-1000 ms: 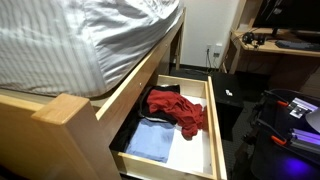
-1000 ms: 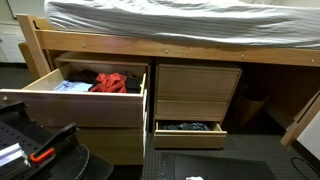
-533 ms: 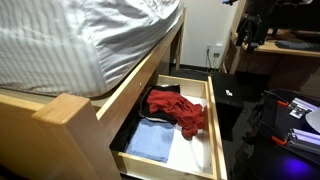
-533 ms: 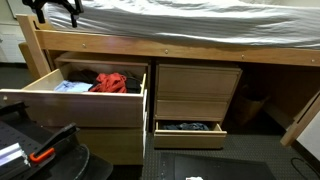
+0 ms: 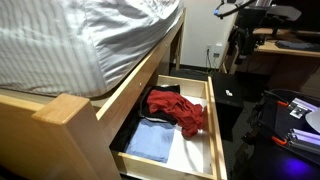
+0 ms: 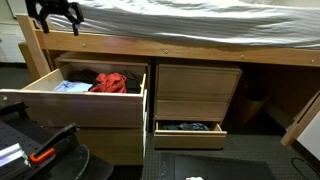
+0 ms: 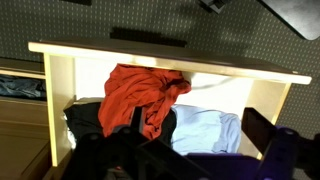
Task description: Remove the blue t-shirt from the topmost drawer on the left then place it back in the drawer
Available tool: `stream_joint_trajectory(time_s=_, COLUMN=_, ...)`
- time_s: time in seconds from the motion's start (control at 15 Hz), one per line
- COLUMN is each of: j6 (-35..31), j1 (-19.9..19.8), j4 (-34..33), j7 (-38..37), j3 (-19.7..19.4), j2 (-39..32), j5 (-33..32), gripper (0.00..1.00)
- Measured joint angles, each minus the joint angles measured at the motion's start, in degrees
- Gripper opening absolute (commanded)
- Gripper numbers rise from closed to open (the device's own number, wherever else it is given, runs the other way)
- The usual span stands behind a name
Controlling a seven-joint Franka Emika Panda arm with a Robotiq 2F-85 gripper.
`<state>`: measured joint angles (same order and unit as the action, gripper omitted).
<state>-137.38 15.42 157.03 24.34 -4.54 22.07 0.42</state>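
Note:
The top left drawer (image 6: 70, 108) stands pulled open; its side wall shows in an exterior view (image 5: 214, 120). A light blue t-shirt (image 5: 150, 143) lies folded flat at the drawer's front end and also shows in the other views (image 6: 70, 86) (image 7: 205, 132). A crumpled red garment (image 5: 178, 108) (image 6: 113, 82) (image 7: 140, 95) lies beside it, partly on dark clothing. My gripper (image 6: 57, 20) hangs well above the drawer, near the mattress edge. In the wrist view its fingers (image 7: 198, 128) are spread open and empty, with the blue t-shirt seen between them far below.
The bed's wooden frame and striped mattress (image 5: 80, 40) overhang the drawer. A lower drawer (image 6: 188, 127) on the other side is open with dark clothes. A black box (image 5: 228, 100) and a desk (image 5: 280, 45) stand beyond the drawer. Black equipment (image 6: 40, 150) sits in the foreground.
My arm has come into view at the top of both exterior views and dropped slightly toward the open drawer. The clothes in the drawer have not moved.

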Motion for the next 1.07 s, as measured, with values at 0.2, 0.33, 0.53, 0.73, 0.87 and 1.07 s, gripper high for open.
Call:
stream_joint_trajectory(time_s=0.2, j6=-13.29, j1=1.59, j4=2.75, j7=-5.8, j3=8.47, j2=-7.44, j5=-1.04, gripper=1.0)
stream_joint_trajectory(time_s=0.33, j6=-21.6, j1=1.69, j4=2.62, j7=-13.36, j3=13.97, j2=-12.75, j5=-4.61, gripper=1.0)
stream_joint_trajectory(time_s=0.53, j6=-24.95, j1=1.53, j4=1.54, j7=-20.25, j3=17.09, j2=-16.7, j5=-7.76, gripper=1.0)
stream_joint_trajectory(time_s=0.73, j6=-24.95, j1=1.39, j4=1.03, j7=-20.28, j3=17.07, j2=-16.86, j5=-7.75, gripper=1.0)
stream_joint_trajectory(time_s=0.87, j6=-25.05, j1=1.42, j4=0.99, j7=-20.26, j3=17.11, j2=-16.99, j5=-7.46, gripper=1.0)
stream_joint_trajectory(time_s=1.07, j6=-28.69, j1=1.43, j4=-0.75, j7=-21.18, j3=17.08, j2=-22.38, j5=-9.55, gripper=1.0)
